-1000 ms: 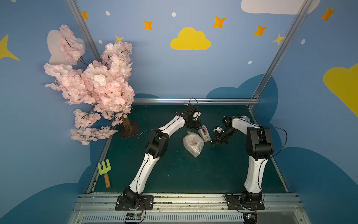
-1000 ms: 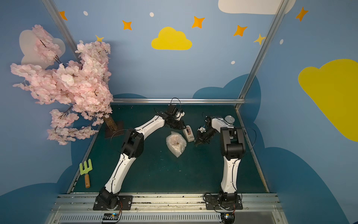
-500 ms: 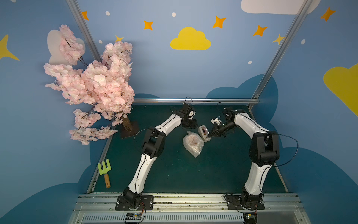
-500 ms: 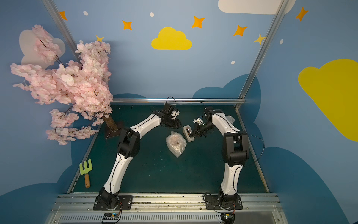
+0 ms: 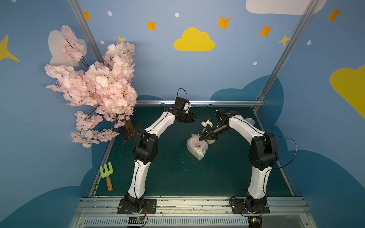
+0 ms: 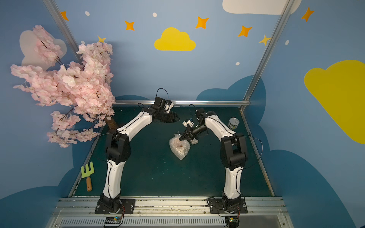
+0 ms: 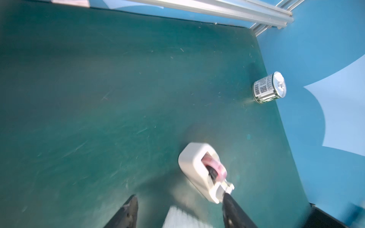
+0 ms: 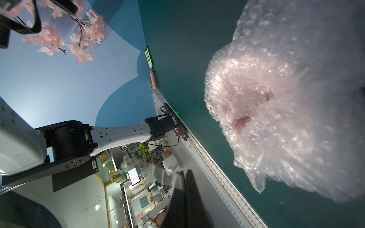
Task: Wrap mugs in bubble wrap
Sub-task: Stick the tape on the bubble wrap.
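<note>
right gripper (image 5: 200, 139): jaws pressed together, nothing visible between them in the right wrist view; tip sits at the far edge of the bubble wrap (image 5: 197, 149) in both top views, contact can't be confirmed
left gripper (image 7: 179, 196): fingers spread wide, nothing gripped; up off the green mat (image 5: 177, 177) near the back rail, well apart from the bundle
bubble wrap is bunched into a lump mid-table between the two arms, nearer the right one; mug (image 8: 242, 120) is inside, only a reddish patch shows through the folds
white tape dispenser (image 7: 199, 169) just beside the bundle, partly under the right gripper in both top views
silver can (image 6: 233, 122) upright by the right wall
green hand fork (image 5: 106, 175) at the mat's left edge, pink blossom tree (image 5: 94, 88) in the back left corner
</note>
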`<state>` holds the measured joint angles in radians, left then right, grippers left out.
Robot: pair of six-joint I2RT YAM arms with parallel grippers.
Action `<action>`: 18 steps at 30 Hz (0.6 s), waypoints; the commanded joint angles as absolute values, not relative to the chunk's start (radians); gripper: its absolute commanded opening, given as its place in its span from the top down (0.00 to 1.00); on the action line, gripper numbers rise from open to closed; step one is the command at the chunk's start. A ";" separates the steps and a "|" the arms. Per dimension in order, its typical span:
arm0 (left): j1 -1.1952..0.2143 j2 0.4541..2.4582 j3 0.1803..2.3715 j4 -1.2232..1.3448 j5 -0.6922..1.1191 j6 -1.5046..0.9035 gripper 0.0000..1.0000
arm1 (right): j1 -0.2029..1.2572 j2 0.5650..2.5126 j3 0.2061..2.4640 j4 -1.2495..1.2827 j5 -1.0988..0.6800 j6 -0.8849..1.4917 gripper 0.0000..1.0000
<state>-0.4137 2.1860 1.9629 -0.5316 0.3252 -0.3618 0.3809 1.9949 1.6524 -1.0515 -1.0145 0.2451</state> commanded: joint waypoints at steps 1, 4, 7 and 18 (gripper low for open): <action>-0.388 2.113 1.875 -0.499 0.371 -0.362 0.31 | 0.374 2.034 1.668 -1.049 -1.051 0.267 1.00; -0.373 2.063 1.799 -0.456 0.442 -0.355 0.31 | 0.368 2.051 1.653 -1.047 -1.069 0.277 1.00; -0.373 2.034 1.748 -0.434 0.498 -0.332 0.32 | 0.356 2.063 1.647 -1.049 -1.082 0.281 1.00; -0.406 1.924 1.593 -0.351 0.578 -0.254 0.25 | 0.320 2.098 1.625 -1.082 -1.144 0.251 1.00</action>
<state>-0.3882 1.9736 1.6238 -0.3916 0.5350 -0.2966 0.3176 2.0663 1.6470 -1.0531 -1.1091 0.2749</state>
